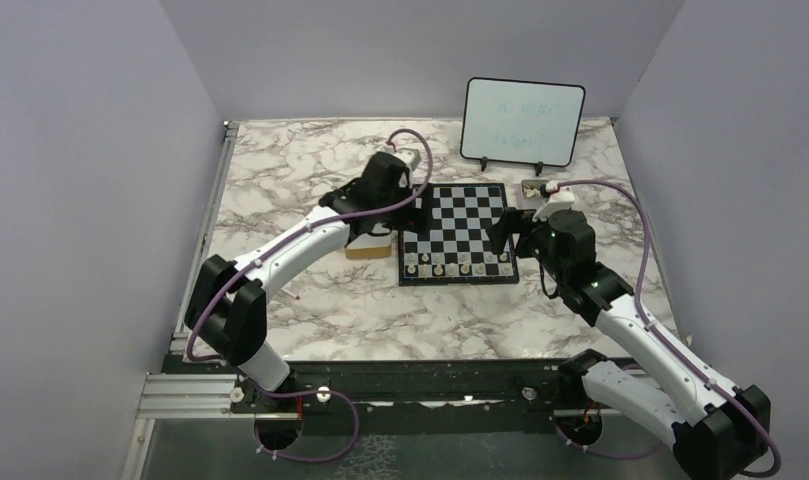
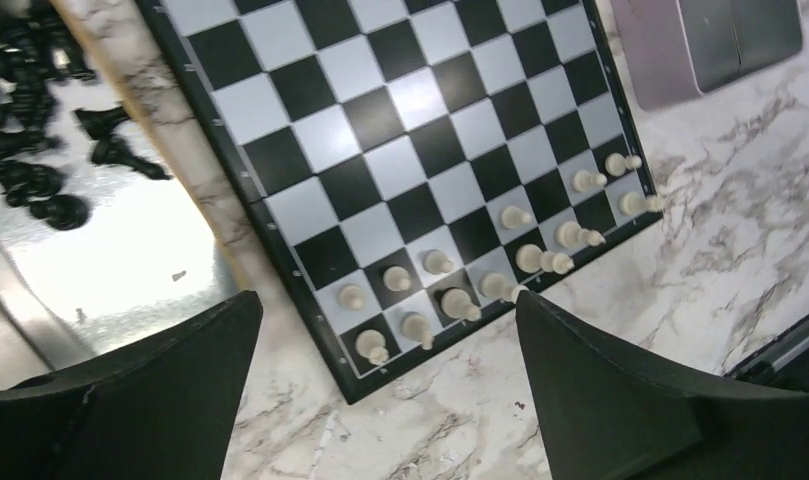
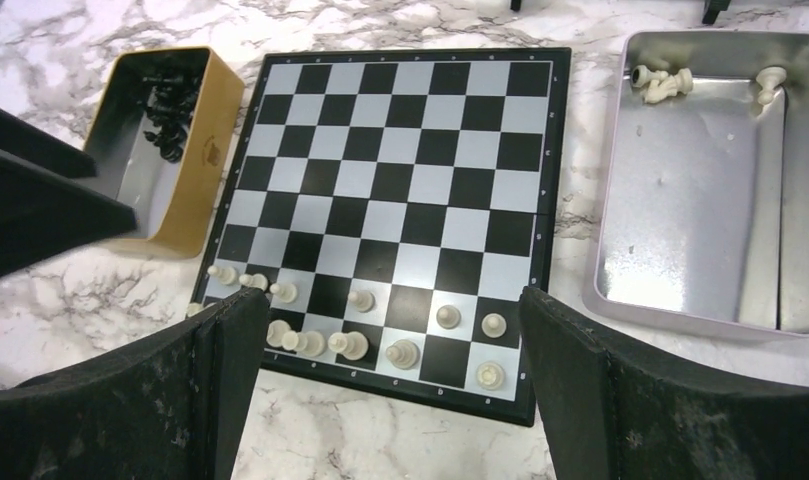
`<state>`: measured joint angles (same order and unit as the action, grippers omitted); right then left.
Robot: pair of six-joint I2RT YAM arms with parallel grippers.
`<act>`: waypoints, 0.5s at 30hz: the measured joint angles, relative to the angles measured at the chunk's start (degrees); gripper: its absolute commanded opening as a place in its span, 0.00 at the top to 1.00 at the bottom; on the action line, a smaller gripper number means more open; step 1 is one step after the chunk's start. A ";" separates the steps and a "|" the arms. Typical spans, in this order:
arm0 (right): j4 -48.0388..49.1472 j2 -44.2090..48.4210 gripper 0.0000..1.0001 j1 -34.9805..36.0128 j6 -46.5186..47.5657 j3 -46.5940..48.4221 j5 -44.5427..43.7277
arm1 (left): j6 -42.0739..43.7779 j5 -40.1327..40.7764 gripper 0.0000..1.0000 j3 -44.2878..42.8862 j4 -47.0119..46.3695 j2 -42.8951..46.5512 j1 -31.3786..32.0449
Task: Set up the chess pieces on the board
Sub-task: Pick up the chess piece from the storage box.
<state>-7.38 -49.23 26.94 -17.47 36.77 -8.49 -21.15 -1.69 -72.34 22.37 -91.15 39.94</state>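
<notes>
The board (image 1: 460, 225) lies flat on the marble worktop (image 1: 310, 300), past its middle and nearer the far edge than the arms' bases. The cream-white chess pieces (image 3: 361, 299) stand only on its two nearest rows. They are spread unevenly, tighter toward the near left corner and looser toward the near right one, with some squares in those rows bare. The rest of the board carries nothing.

Just beside the board's left edge sits a gold tin (image 3: 195, 190) holding a heap of black pieces (image 3: 170, 110). Off the right edge, a little apart, lies a silver tray (image 3: 680, 200) with a few pale pieces (image 3: 662, 82) gathered along its far wall.

The left gripper (image 2: 387, 305) hangs above the board's left edge, by the gold tin. Its fingers are spread wide with nothing between them. The right gripper (image 3: 394, 297) hovers over the board's right side, its fingers likewise wide apart and holding nothing.

An upright whiteboard (image 1: 523, 120) stands on small feet at the far edge of the worktop, behind the board's far right corner.
</notes>
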 measured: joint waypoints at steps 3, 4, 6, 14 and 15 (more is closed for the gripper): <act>-0.33 -2.38 0.00 0.00 0.48 1.38 -1.90 | 0.48 -3.76 0.01 0.00 0.20 1.03 -5.53; -0.35 -3.13 0.00 0.00 0.72 1.77 -2.73 | 0.68 -4.57 0.01 0.00 0.26 1.38 -7.34; -0.31 -4.68 0.00 0.00 1.38 2.54 -4.46 | 1.14 -5.88 0.01 0.17 0.48 2.49 -9.73; 0.42 -14.56 0.03 -3.17 6.12 8.11 -8.66 | 5.03 -7.76 0.01 6.12 0.37 14.36 -12.61; 0.52 -16.31 0.05 -4.87 6.86 9.40 -8.68 | 5.38 -7.76 0.01 7.28 0.26 15.72 -12.61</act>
<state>-6.85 -65.54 22.06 -10.61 46.17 -17.17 -15.77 -9.45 -65.06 22.63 -75.44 27.33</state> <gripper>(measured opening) 0.989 0.989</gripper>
